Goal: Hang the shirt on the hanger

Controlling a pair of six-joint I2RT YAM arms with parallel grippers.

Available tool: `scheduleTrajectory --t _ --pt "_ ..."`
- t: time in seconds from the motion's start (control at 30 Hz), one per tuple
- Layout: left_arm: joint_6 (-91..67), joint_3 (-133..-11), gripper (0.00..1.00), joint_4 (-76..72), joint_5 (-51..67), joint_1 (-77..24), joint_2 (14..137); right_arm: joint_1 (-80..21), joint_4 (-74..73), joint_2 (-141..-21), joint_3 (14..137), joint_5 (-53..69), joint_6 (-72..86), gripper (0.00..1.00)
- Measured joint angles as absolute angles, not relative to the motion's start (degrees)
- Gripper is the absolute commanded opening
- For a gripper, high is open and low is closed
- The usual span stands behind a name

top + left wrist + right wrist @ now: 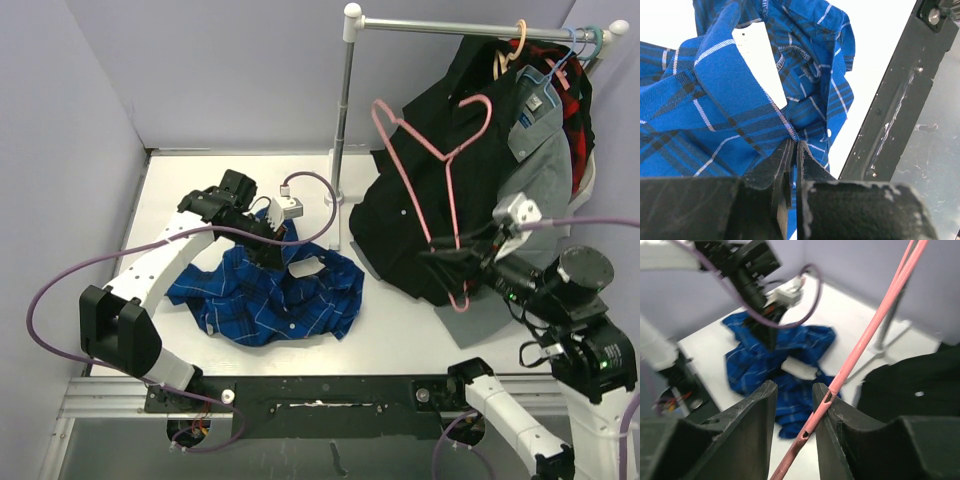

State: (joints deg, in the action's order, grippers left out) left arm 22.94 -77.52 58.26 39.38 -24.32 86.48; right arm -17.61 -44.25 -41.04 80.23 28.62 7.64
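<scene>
Grasp made; the hanger is coming down toward the shirt.
Left hand [792,145] pinches the royal-blue plaid shirt [270,295] heaped on the white surface [190,190]; right hand [795,387] grips the thin pink wire hanger [860,340] aloft, bound for the collar.

White arm links [165,255] with black joints [120,332], looping purple cables [590,222], and scuffed black jaws.

Bare table strip [392,312] between shirt [270,295] and black garment [420,200], rack pole [343,120] standing behind the gap

pale lavender walls [200,70], white table [400,330], metal clothes rail [440,27] at back
</scene>
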Motion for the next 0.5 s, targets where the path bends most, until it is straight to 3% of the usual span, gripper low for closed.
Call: scheduleTrajectory --t 0.27,0.5 --pt "22.8 -78.2 0.00 58.3 33.8 -24.3 86.8 -17.6 -51.7 -24.0 56.2 44.3 24.0 0.00" --pt "21.6 -81.1 0.00 58.5 31.7 -23.8 87.9 -15.9 -57.3 -11.5 53.5 53.0 33.2 0.00"
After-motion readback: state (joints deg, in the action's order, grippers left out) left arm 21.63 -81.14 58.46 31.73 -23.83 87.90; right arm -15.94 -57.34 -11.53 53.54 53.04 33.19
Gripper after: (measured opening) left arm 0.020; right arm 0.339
